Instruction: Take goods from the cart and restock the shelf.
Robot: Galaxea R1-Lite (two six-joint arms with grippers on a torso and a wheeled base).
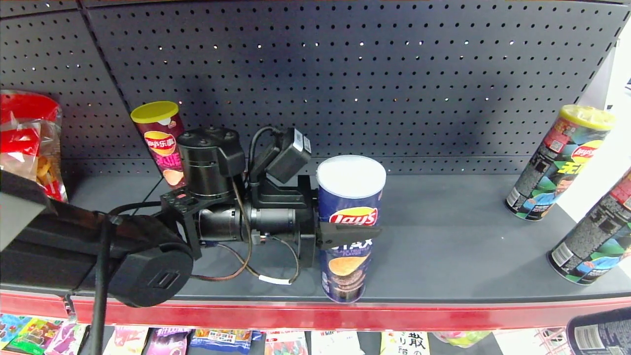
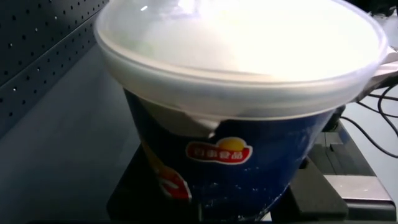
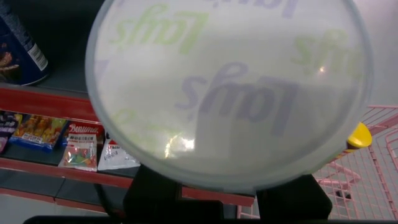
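A blue chips can [image 1: 349, 224] with a white lid stands upright on the grey shelf [image 1: 443, 246], close to its red front edge. My left gripper [image 1: 351, 231] is shut on its middle, coming in from the left. In the left wrist view the same can [image 2: 230, 155] sits between my dark fingers [image 2: 311, 193]. My right gripper [image 3: 224, 205] is shut on a second can, whose clear lid [image 3: 230, 87] faces the right wrist camera. That dark can [image 1: 599, 331] shows at the head view's lower right corner, below the shelf.
A purple can with a yellow lid [image 1: 160, 140] stands at the back left, behind my left wrist. Two dark yellow-lidded cans [image 1: 559, 162] [image 1: 591, 236] stand at the shelf's right end. A red snack bag [image 1: 29, 143] is at far left. The pink cart [image 3: 373, 168] is below.
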